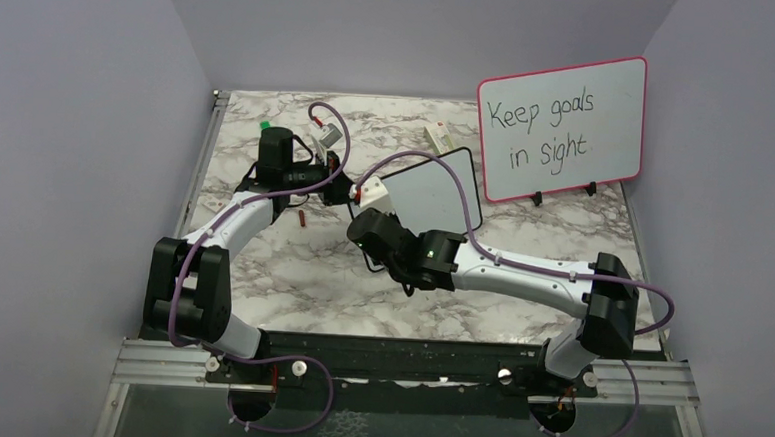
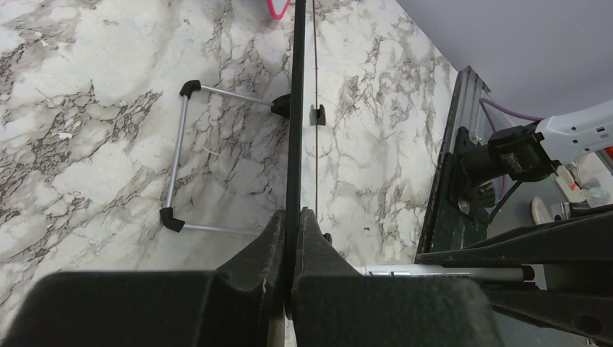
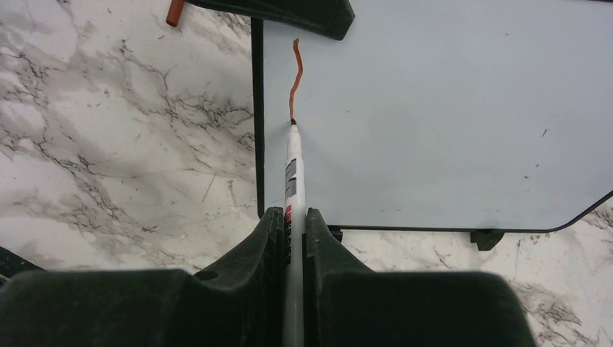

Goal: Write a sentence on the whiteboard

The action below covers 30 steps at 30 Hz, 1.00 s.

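- The marble-patterned table (image 1: 290, 284) fills the middle of the top view, with both arms reaching over it from the bottom edge.
- A pink-framed board (image 1: 611, 90) stands in the upper right of that view, with "Keep goals in sight" on it in black.
- The whiteboard (image 1: 435, 196), black-framed with rounded corners, stands near the centre of the top view, just left of and below the pink-framed board. In the right wrist view its surface fills the upper right and one small black foot rests on the marble.
- The left gripper (image 2: 292, 220) has its fingers pinched narrow on the whiteboard's edge, which runs straight up the left wrist view as a thin dark line.
- The right gripper (image 3: 292, 217) is clamped narrow around a marker.
- A wire stand (image 2: 176, 159) with black end caps lies on the marble in the left half of the left wrist view, beside the whiteboard's edge.
- The marker (image 3: 293, 166), white-bodied, points up the frame with its tip touching the whiteboard close to its left border.
- A red stroke (image 3: 296, 72), thin and wavy, runs from the marker tip toward the top of the frame; the only other marks on the whiteboard are a few small dark specks.
- A small orange-red piece (image 3: 175, 12), perhaps the marker's cap, lies on the marble at the upper left of the right wrist view.
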Motion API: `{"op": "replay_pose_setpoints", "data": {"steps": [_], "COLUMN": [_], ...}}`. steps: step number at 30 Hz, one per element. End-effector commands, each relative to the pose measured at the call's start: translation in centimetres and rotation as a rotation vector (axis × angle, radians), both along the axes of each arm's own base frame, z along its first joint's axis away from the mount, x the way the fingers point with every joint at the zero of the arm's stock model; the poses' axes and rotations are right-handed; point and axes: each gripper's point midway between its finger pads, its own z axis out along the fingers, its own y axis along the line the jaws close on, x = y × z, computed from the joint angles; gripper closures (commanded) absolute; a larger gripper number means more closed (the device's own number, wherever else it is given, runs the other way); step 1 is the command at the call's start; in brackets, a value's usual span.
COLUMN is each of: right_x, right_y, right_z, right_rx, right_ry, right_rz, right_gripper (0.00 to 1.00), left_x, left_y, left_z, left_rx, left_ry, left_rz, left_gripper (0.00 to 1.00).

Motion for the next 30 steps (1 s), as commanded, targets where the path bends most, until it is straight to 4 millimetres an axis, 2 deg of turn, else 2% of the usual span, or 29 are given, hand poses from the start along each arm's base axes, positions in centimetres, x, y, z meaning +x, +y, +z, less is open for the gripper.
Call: {"op": "replay_pose_setpoints", "data": {"steps": [1,8,30], "right_x": [0.3,1.0,2.7], "right_y": [0.5,0.4,0.7], "right_z": [1.9,4.3,3.6], "right_rx": [0.081,0.164,0.152], "right_ry": [-0.028,-0.117,-0.139], "right_rz": [0.005,-0.002,-0.038], "right_gripper": [0.99,0.99,0.99], "left_x": [-0.9,-0.8,-1.1], "left_y": [-0.4,-0.4,-0.5], "left_z": [-3.2,-3.2,-3.5], "left_rx": [0.058,0.061,0.066], "left_ry": [0.078,0.073,0.095], "left_rz": [-0.012,-0.01,-0.015], "left_gripper": [1.0,1.0,1.0]}}
